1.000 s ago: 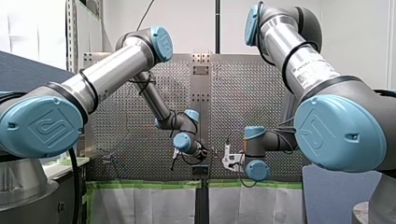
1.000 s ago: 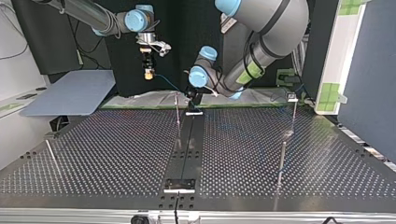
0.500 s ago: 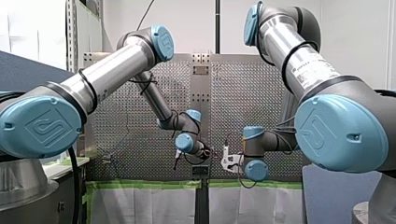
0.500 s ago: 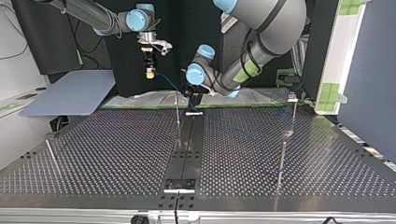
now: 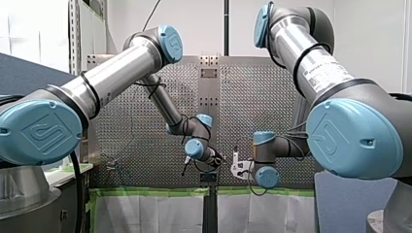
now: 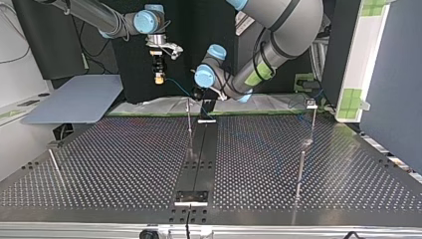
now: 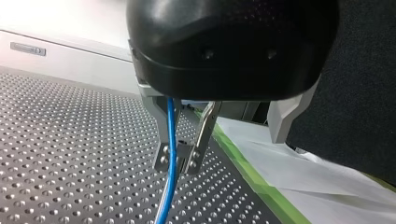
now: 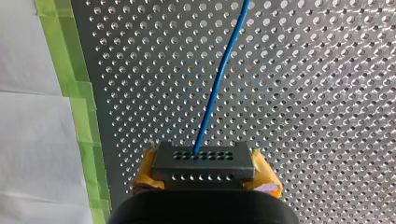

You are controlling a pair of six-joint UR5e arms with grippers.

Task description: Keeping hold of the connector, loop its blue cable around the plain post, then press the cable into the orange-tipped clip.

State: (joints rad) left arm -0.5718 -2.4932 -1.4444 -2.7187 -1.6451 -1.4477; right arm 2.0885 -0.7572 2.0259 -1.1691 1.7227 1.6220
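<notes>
At the tabletop's [image 6: 124, 159] taped edge, the right hand [image 6: 159, 77] pinches the connector [image 8: 203, 161], seemingly tensioning its cable [image 8: 219, 79], which the left hand [image 7: 180, 156], open wide, looks ready to steer.

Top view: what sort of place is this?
Likely a robotics lab test bench: my left arm and my right arm reach over a perforated table with thin metal posts, green tape lining its far edge.

Matt perforated metal table [image 8: 327, 93], smooth blue cable [image 8: 219, 79], dark plastic connector [image 8: 203, 163].
</notes>
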